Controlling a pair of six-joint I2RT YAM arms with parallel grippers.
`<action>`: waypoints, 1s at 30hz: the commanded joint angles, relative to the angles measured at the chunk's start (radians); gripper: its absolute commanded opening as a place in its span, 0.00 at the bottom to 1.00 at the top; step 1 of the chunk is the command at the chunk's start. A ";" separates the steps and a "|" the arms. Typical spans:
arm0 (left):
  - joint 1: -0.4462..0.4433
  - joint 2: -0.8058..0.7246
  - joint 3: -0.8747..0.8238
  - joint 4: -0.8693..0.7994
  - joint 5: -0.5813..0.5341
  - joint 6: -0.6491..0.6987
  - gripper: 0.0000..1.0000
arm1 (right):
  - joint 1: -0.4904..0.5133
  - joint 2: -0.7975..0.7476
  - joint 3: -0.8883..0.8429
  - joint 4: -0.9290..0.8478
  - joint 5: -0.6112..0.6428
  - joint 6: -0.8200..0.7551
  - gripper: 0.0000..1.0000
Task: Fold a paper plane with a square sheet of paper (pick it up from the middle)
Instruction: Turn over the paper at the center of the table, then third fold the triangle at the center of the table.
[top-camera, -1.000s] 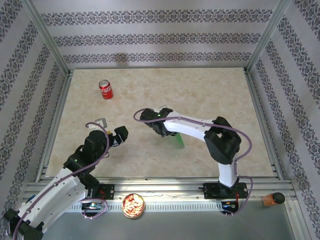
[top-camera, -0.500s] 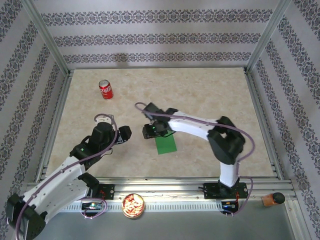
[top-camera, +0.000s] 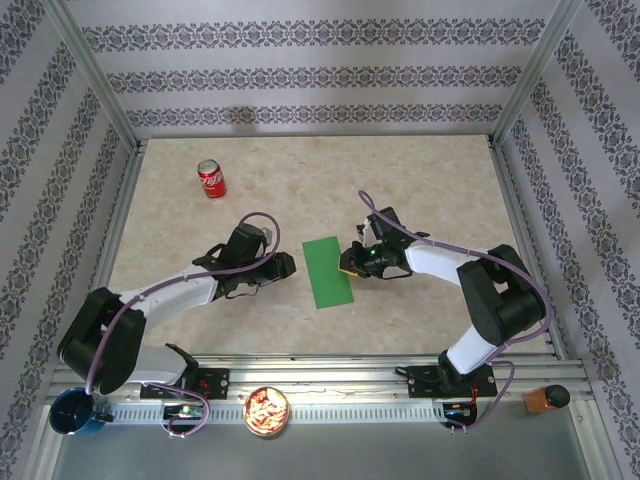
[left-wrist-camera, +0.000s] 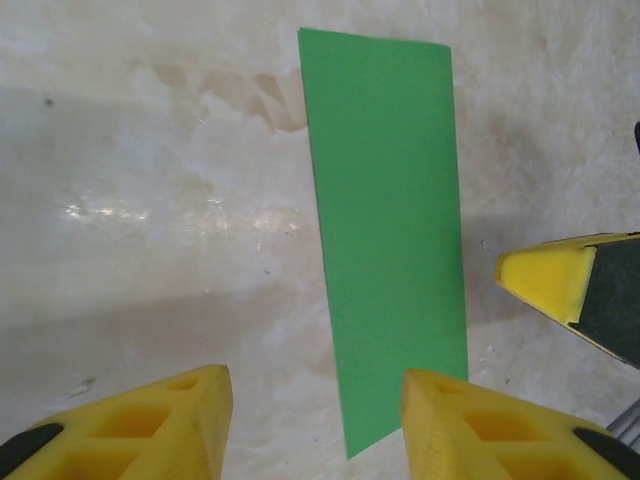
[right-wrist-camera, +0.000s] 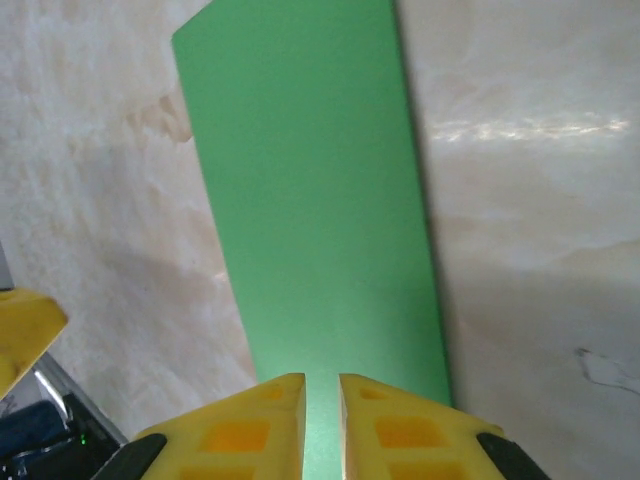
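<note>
Paper (top-camera: 328, 271) flat between two end effectors, near the middle of the surface (top-camera: 420, 190).

The paper is a thin green strip, longer than it is wide. The left end effector (top-camera: 287, 266) sits low just beside the left long edge, partly open and holding nothing. In the left wrist view, one near corner of the paper lies between its yellow fingers (left-wrist-camera: 180, 405). The right end effector (top-camera: 350, 263) is at the right long edge and covers a bit of it. It is almost closed, with only a thin slit, and green shows through the slit. I cannot tell if it pinches the paper. A red can (top-camera: 211, 179) stands well apart at the far left. A small round bowl (top-camera: 267, 392) sits on the near rail, off the surface. Any folds in the paper are hard to make out. There is lots of bare room on the far and right sides, up to the metal rail (top-camera: 527, 260).
</note>
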 joint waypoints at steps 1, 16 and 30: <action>0.010 0.028 0.052 0.064 0.070 -0.026 0.47 | -0.018 0.036 -0.010 0.028 -0.055 -0.016 0.14; -0.011 0.153 0.078 0.143 0.147 -0.067 0.48 | -0.041 0.158 -0.057 0.047 -0.023 0.017 0.08; -0.018 0.322 0.138 0.218 0.185 -0.108 0.35 | -0.038 0.136 -0.150 0.168 -0.021 0.141 0.08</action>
